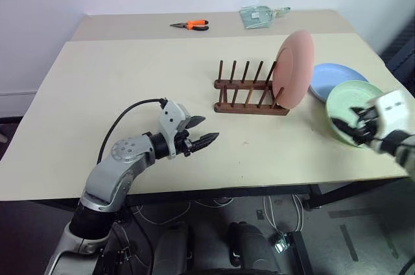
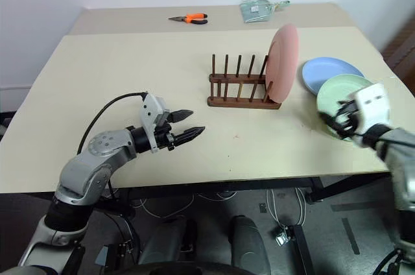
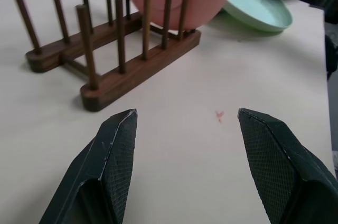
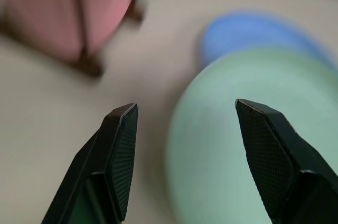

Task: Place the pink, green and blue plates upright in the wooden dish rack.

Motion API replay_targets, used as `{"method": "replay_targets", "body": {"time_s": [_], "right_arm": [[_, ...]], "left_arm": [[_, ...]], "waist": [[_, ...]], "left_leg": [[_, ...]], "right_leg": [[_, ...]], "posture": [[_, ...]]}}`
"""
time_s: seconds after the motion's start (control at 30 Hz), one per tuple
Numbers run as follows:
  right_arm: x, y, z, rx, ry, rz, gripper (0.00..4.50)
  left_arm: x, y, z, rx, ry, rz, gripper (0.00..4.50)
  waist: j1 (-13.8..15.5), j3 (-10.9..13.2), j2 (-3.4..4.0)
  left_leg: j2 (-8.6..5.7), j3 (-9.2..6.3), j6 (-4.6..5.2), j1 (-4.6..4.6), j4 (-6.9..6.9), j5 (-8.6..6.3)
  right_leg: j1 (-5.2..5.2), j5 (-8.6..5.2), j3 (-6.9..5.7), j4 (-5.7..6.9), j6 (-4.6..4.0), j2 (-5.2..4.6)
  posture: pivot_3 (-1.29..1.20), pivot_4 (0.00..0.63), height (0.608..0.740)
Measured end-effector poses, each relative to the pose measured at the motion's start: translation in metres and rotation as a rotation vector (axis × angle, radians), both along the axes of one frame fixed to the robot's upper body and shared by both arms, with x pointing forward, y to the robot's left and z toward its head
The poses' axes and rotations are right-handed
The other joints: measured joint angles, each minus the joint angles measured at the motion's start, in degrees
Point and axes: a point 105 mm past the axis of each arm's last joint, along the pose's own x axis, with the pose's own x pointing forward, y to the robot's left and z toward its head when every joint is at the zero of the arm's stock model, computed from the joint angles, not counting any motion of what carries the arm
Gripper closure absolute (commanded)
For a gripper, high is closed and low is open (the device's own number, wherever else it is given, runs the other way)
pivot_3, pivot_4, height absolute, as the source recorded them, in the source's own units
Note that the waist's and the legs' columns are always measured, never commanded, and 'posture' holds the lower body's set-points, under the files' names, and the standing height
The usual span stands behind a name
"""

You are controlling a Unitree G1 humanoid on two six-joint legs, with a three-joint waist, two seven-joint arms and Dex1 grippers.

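Right end effector [image 1: 355, 127], fingers spread, hovers over green plate [image 1: 347, 100] beside rack [image 1: 249, 93].

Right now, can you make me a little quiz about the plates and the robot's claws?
1. True or false: the pink plate stands upright in the wooden dish rack.
2. Which plate lies nearest the right claw? A) green plate B) blue plate C) pink plate
3. Fill in: the orange pliers lie at the table's ____ edge.

Key: 1. True, at the rack's right end. 2. A; the open right claw is by its rim, holding nothing. 3. Far. The left claw is open too.
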Motion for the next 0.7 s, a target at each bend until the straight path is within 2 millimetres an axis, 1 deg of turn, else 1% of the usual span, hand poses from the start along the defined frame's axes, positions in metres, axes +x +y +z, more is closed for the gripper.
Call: {"method": "replay_targets", "body": {"time_s": [0.1,0.17,0.2,0.23,0.3,0.37,0.4,0.47,0.6,0.67,0.7], "right_arm": [[0.006,0.003,-0.017,-0.139,0.022,-0.009,1.53],[0.012,0.002,-0.024,-0.199,0.011,-0.029,1.53],[0.015,0.0,-0.027,-0.234,0.008,-0.038,2.06],[0.017,-0.003,-0.032,-0.282,0.01,-0.046,2.35],[0.02,-0.007,-0.035,-0.339,0.001,-0.053,3.35],[0.022,-0.016,-0.036,-0.395,-0.009,-0.087,4.36],[0.023,-0.02,-0.032,-0.426,-0.025,-0.101,4.47],[0.024,-0.024,-0.028,-0.453,-0.035,-0.119,4.47],[0.024,-0.024,-0.027,-0.474,-0.045,-0.112,4.47],[0.024,-0.024,-0.019,-0.489,-0.069,-0.113,4.47],[0.024,-0.026,-0.009,-0.485,-0.099,-0.125,4.47]], "left_arm": [[0.001,0.0,0.0,0.004,0.0,0.002,1.37],[0.001,0.001,-0.001,0.007,0.001,0.004,1.37],[0.001,0.001,-0.001,0.007,0.001,0.003,1.37],[0.001,0.002,-0.002,0.011,0.0,0.005,1.37],[0.001,0.003,-0.003,0.016,0.004,0.01,1.37],[-0.001,0.003,-0.004,0.016,0.003,0.013,1.37],[-0.001,0.003,-0.003,0.016,0.002,0.012,1.37],[-0.003,0.003,-0.002,0.014,-0.004,0.011,1.37],[-0.004,0.002,-0.001,0.013,-0.01,0.009,1.37],[-0.004,0.002,-0.001,0.013,-0.01,0.01,1.37],[-0.004,0.002,-0.001,0.013,-0.01,0.011,1.37]], "waist": [[0.4,0.0,-0.01],[0.5,0.0,-0.02],[0.6,0.0,-0.02],[0.6,0.0,-0.03],[0.5,0.0,-0.02],[0.5,0.0,-0.03],[0.4,0.0,-0.03],[0.4,0.0,-0.04],[0.5,0.0,-0.03],[0.5,0.0,-0.03],[0.5,0.0,0.01]], "left_leg": [[-0.03,0.01,0.0,-0.01,0.0,0.0],[-0.07,0.0,-0.01,-0.03,0.03,0.01],[-0.1,-0.01,-0.01,-0.04,0.04,0.01],[-0.11,-0.01,-0.01,-0.04,0.04,0.01],[-0.12,0.0,-0.01,-0.04,0.04,0.01],[-0.11,0.0,-0.02,-0.03,0.04,0.01],[-0.12,0.0,-0.03,-0.03,0.04,0.02],[-0.1,-0.02,-0.04,-0.03,0.04,0.03],[-0.11,-0.01,-0.04,-0.03,0.04,0.03],[-0.11,-0.01,-0.04,-0.03,0.04,0.03],[-0.11,-0.01,-0.04,-0.03,0.04,0.03]], "right_leg": [[0.0,-0.01,0.0,0.0,0.04,0.03],[0.01,-0.02,-0.01,0.0,0.03,0.02],[0.02,-0.03,-0.01,-0.01,0.01,0.0],[0.02,-0.04,-0.01,-0.01,0.02,-0.01],[0.02,-0.04,-0.01,0.0,0.04,-0.01],[0.02,-0.03,0.0,0.0,0.05,-0.01],[0.02,-0.03,0.0,0.01,0.06,-0.01],[0.02,-0.02,0.0,0.01,0.07,0.01],[0.02,0.04,0.0,0.02,0.19,0.01],[0.02,0.05,0.0,0.02,0.21,0.01],[0.02,0.05,0.0,0.02,0.21,0.01]], "posture": [[0.0,0.15,0.74],[0.0,0.15,0.74],[0.0,0.15,0.74],[0.0,0.15,0.74],[0.0,0.15,0.74],[0.0,0.15,0.74],[0.0,0.15,0.74],[0.0,0.15,0.74],[0.0,0.15,0.74],[0.0,0.15,0.74],[0.0,0.15,0.74]]}}
